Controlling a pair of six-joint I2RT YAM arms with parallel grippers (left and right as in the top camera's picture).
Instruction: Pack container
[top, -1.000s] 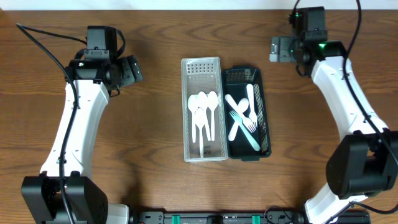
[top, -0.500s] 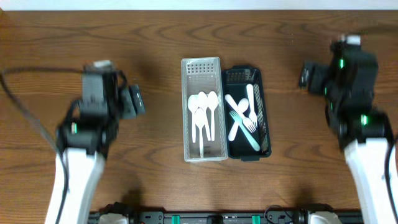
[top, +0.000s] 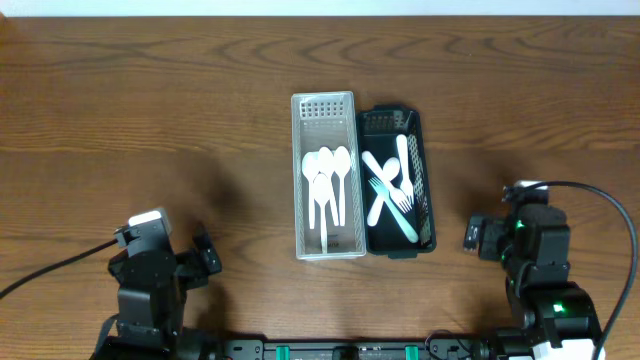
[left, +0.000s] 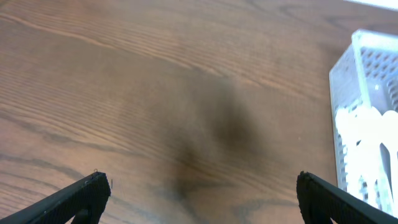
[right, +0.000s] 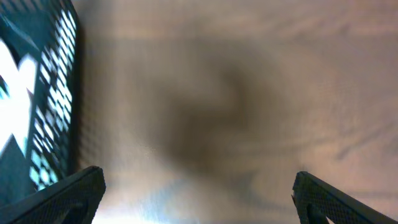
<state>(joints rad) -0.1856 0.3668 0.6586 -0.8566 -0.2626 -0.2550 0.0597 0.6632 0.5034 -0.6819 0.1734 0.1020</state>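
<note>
A clear white basket stands at the table's middle and holds several white spoons. A dark green basket stands right beside it and holds a teal fork and white cutlery. The white basket also shows at the right edge of the left wrist view. The dark basket shows at the left edge of the right wrist view. My left gripper is open and empty near the front left. My right gripper is open and empty near the front right, just right of the dark basket.
Bare brown wood table lies all around the two baskets. The arm bases sit at the front edge.
Both arms have pulled back from the far side of the table to the front edge, folding down near their bases. The baskets and cutlery have not moved.
</note>
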